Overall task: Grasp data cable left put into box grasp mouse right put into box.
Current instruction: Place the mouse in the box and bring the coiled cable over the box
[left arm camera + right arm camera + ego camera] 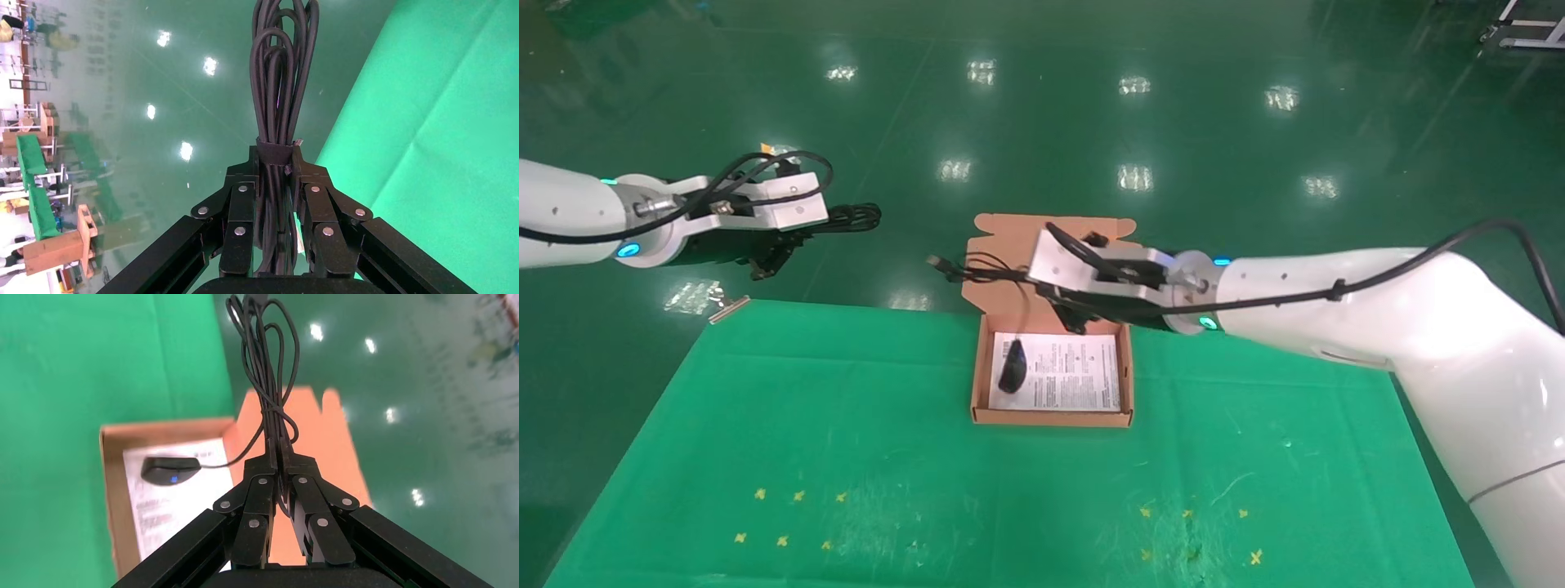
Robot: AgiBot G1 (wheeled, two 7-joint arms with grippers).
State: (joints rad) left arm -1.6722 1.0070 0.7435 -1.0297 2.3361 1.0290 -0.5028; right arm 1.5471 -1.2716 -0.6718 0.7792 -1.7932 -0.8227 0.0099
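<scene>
My left gripper [801, 235] is off the table's far left corner, over the floor, shut on the data cable [850, 217]. The black bundle sticks out past the fingers in the left wrist view [281, 92]. My right gripper [1054, 296] is above the far edge of the orange box [1050, 419], in front of its raised lid [1009, 237]. It is shut on the mouse's looped cord [264, 373]. The mouse [1012, 365] is inside the box at its left side, over the white sheet. Its blue light shows in the right wrist view [171, 470]. I cannot tell if it rests on the sheet.
The box stands at the far middle of the green cloth table [846, 425]. The cord's USB plug [936, 261] sticks out left of the lid. Yellow cross marks [789, 514] lie near the front. A ceiling light's reflection shows beyond the far left corner.
</scene>
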